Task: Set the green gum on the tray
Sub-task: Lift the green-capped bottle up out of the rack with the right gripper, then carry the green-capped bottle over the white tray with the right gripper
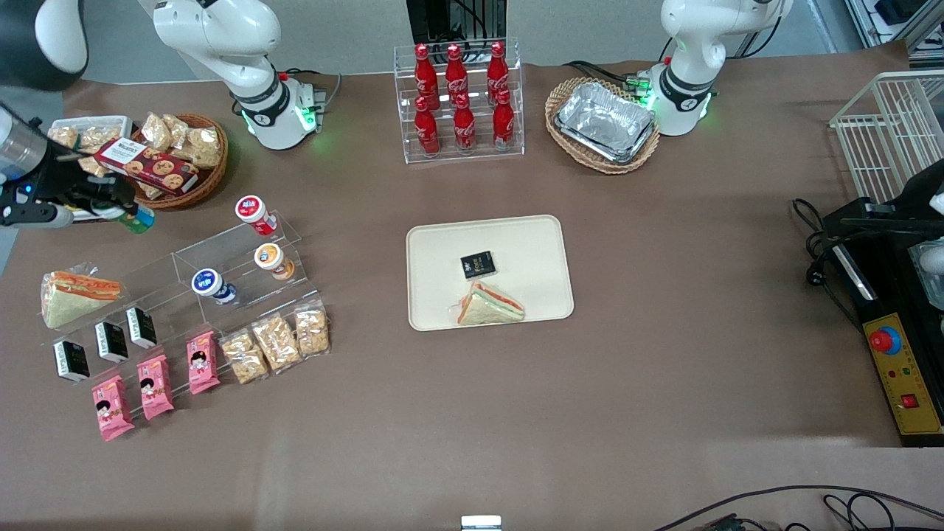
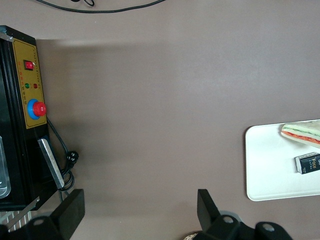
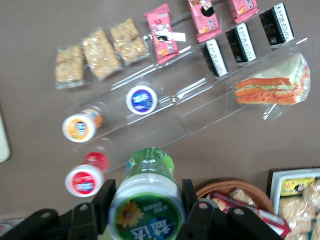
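Observation:
My right gripper (image 1: 122, 212) is shut on the green gum (image 3: 148, 200), a small green bottle with a white-and-green lid label. It holds it in the air above the table, toward the working arm's end, beside the wicker snack basket (image 1: 210, 184) and above the clear stepped rack (image 1: 221, 265). The gum's green end shows past the fingers in the front view (image 1: 140, 220). The cream-beige tray (image 1: 435, 254) lies at the table's middle, well apart from the gripper. It holds a black packet (image 1: 478, 264) and a wrapped sandwich (image 1: 490, 305).
The rack carries red-lidded (image 1: 252, 210), orange-lidded (image 1: 270, 257) and blue-lidded (image 1: 208, 282) bottles, a sandwich (image 1: 74, 293), black boxes, pink packets and snack bags. A cola bottle stand (image 1: 461, 103) and a basket of foil trays (image 1: 603, 124) stand farther back. A control box (image 1: 896, 369) sits at the parked arm's end.

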{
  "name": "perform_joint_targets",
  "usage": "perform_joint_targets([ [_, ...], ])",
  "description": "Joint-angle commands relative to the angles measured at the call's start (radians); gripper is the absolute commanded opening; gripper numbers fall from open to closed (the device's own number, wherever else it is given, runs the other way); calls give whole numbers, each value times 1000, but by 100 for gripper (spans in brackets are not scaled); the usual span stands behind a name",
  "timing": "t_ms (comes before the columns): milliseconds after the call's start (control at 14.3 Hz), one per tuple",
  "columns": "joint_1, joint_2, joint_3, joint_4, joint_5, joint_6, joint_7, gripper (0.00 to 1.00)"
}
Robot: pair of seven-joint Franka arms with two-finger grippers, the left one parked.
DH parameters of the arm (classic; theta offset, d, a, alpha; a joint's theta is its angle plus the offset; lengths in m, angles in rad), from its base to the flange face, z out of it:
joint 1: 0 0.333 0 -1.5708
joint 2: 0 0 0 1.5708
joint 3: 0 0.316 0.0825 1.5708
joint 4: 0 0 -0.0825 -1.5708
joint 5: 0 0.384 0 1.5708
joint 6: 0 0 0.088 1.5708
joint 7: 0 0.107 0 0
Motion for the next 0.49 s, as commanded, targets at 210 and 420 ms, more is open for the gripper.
perform_joint_targets([
  [210, 1, 48, 256, 110, 203, -122, 412, 49],
  [420, 36, 105, 396, 81, 236, -1, 623, 49],
])
